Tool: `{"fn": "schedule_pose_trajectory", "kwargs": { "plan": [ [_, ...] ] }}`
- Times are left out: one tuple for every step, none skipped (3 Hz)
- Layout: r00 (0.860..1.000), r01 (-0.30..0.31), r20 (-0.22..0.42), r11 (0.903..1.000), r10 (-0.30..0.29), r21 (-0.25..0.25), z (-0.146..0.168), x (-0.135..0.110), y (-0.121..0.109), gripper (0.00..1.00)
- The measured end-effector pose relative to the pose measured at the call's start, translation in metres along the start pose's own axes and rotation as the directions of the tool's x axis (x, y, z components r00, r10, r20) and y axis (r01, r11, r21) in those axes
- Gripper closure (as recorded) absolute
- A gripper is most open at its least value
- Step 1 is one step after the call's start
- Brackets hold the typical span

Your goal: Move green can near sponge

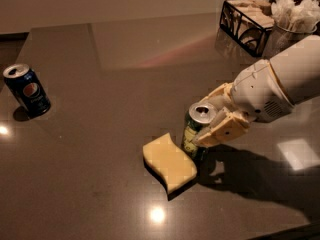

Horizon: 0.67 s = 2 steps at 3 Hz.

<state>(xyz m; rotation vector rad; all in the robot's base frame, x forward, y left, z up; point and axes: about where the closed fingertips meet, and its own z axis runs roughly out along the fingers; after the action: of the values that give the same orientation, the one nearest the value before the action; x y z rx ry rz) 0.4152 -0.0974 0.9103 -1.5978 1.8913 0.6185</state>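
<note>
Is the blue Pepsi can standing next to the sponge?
No; the Pepsi can stands far away, while the end effector lets go of the green can beside the sponge.

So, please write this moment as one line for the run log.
gripper: opening, letting go of green can | green can: upright on table, close beside sponge | Pepsi can: far left

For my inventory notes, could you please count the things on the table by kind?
Cans: 2, the green can between the opening jaws of the gripper at centre right, and the blue Pepsi can at left.
Sponges: 1, the sponge beside the green can.
Black wire baskets: 1.
Cups holding white paper: 1.
Total: 5.
</note>
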Motion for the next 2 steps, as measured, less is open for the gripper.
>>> {"fn": "schedule_pose_trajectory", "kwargs": {
  "plan": [
    [1.000, 0.009, 0.004, 0.9997, -0.009, -0.022, 0.0074, -0.0019, 0.0029, 0.12],
    [1.000, 0.013, 0.002, 0.9997, -0.013, -0.021, 0.0074, -0.0036, 0.0040, 0.00]
  ]
}}
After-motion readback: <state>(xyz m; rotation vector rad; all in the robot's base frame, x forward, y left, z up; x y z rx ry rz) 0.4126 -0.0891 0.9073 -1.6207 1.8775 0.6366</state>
